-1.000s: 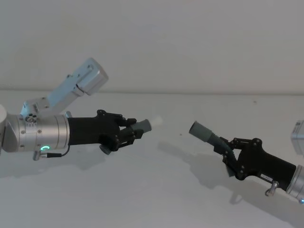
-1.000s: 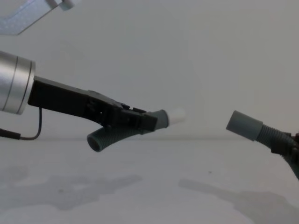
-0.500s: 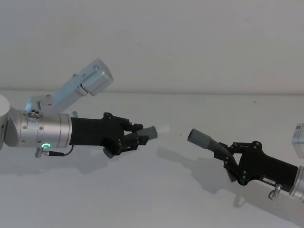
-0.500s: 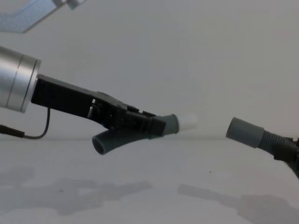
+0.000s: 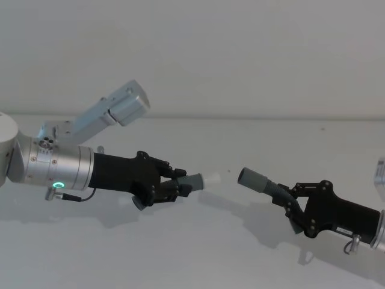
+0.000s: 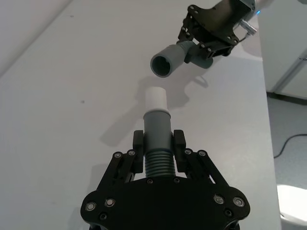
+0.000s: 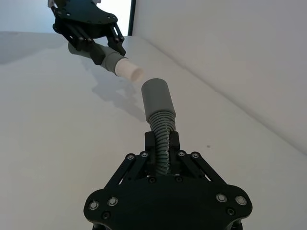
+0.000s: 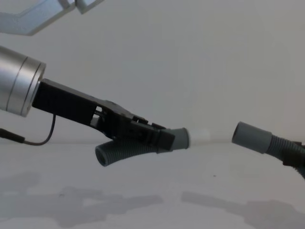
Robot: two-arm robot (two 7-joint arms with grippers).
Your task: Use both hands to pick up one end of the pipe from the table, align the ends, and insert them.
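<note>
While both grippers are holding their hose pieces up off the table (image 5: 180, 253), the two ends are facing each other across a small gap.

The left gripper (image 5: 176, 188), reaching in from the table's left edge, is clamping its fingers tight on the smooth cuff of the white-tipped hose piece (image 5: 191, 181), whose white spigot (image 5: 211, 179) is pointing toward the right edge. The right gripper (image 5: 289, 203), coming from the right edge, is pinching the ribbed section of the second hose piece (image 5: 264, 183). Its open socket cuff (image 5: 251, 178) is hanging near the spigot over the table's middle, not touching and not quite in line.
</note>
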